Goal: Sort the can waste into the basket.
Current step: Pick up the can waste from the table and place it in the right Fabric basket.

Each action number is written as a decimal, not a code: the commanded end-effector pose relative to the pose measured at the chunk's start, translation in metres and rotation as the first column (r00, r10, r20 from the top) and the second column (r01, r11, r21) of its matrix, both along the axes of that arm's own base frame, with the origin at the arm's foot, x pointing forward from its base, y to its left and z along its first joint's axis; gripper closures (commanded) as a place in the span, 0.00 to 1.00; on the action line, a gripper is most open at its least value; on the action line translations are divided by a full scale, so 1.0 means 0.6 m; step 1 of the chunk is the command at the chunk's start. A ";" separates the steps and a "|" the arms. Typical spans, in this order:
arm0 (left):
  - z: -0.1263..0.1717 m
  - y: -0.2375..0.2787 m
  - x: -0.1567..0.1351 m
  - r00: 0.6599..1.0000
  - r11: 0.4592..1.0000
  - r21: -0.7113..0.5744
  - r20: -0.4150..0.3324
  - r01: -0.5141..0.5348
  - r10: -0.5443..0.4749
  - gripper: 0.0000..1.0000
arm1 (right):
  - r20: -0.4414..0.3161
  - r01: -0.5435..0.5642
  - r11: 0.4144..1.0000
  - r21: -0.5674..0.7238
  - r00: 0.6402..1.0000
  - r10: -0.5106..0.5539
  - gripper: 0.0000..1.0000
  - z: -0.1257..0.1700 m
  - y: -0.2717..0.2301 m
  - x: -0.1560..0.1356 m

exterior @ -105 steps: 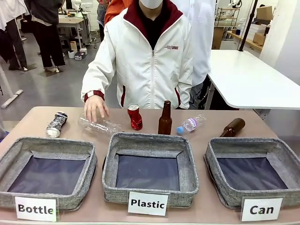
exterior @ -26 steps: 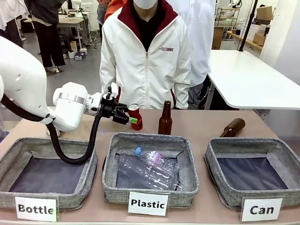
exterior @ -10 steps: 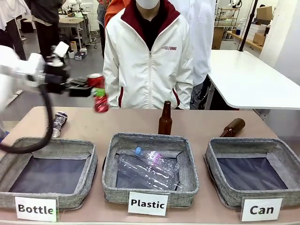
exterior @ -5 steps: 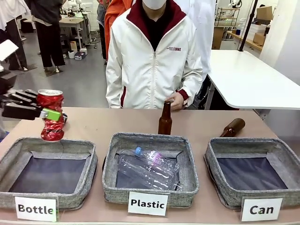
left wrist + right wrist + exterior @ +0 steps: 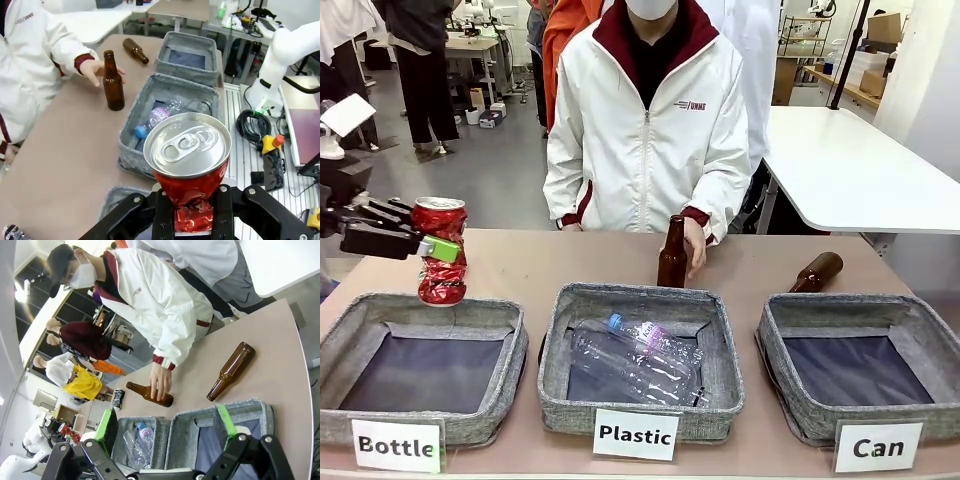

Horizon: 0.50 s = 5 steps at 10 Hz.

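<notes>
My left gripper (image 5: 438,247) is shut on the dented red can (image 5: 442,268) and holds it upright in the air above the far rim of the "Bottle" basket (image 5: 380,310). In the left wrist view the can's silver top (image 5: 187,144) faces the camera, with the gripper (image 5: 192,220) clamped on its crumpled red body. The black can (image 5: 118,398) lies on the table far off in the right wrist view. The "Can" basket (image 5: 865,308) stands at the right, dark lining bare. My right gripper (image 5: 165,426) hangs open off to the side.
The middle "Plastic" basket (image 5: 640,296) holds clear plastic bottles (image 5: 635,355). The person's hand (image 5: 695,243) rests on an upright brown bottle (image 5: 672,255) behind it. A second brown bottle (image 5: 817,271) lies behind the "Can" basket.
My left gripper has carried the red can left and down, then slightly back to the right. The person's hand has come down onto the upright brown bottle.
</notes>
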State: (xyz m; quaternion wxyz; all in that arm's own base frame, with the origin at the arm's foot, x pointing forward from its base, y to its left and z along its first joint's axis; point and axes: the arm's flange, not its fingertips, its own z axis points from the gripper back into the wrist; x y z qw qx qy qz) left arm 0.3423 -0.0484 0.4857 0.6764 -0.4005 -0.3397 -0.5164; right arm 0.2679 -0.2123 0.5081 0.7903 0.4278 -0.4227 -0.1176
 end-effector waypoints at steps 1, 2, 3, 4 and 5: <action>0.002 -0.085 -0.005 0.997 0.997 0.035 0.012 0.072 -0.072 0.75 | 0.042 -0.002 1.000 0.000 0.999 0.002 0.00 0.000 -0.003 0.004; 0.021 -0.161 -0.002 0.990 0.986 0.095 0.016 0.139 -0.141 0.75 | 0.042 -0.002 1.000 0.000 0.999 0.002 0.00 0.000 -0.003 0.004; 0.031 -0.249 -0.009 0.984 0.976 0.134 0.021 0.173 -0.178 0.75 | 0.042 -0.002 1.000 0.000 0.999 0.002 0.00 0.000 -0.003 0.004; 0.029 -0.335 -0.021 0.969 0.952 0.202 0.043 0.229 -0.242 0.75 | 0.042 -0.002 1.000 0.000 0.999 0.002 0.00 0.000 -0.003 0.004; 0.026 -0.423 -0.027 0.935 0.915 0.238 0.061 0.325 -0.349 0.75 | 0.042 -0.002 1.000 0.000 0.999 0.002 0.00 0.000 -0.003 0.004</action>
